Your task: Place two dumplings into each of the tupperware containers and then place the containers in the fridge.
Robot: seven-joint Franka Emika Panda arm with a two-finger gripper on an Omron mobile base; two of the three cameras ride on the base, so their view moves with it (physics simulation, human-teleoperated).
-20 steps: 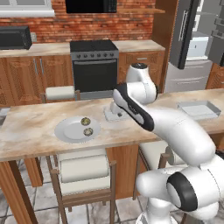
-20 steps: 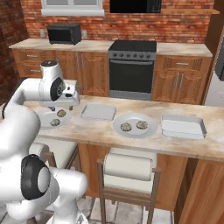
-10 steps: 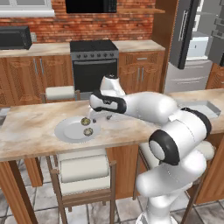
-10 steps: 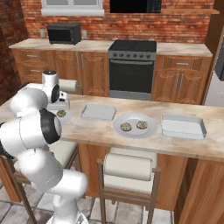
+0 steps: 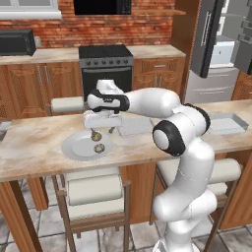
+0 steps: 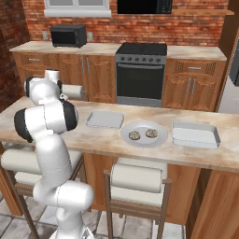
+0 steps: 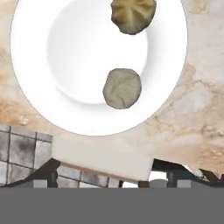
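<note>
On the marble-patterned island counter, your spread-open, empty two-finger gripper hovers over two small olive-tan speckled dumplings on the round white plate; judge them soft and light, so pinch gently across the middle.

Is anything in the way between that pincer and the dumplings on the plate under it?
Nothing visible. The open pincer hangs right above the plate, and the two dumplings lie bare on it. The hand view looks straight down at them with nothing covering them.
</note>
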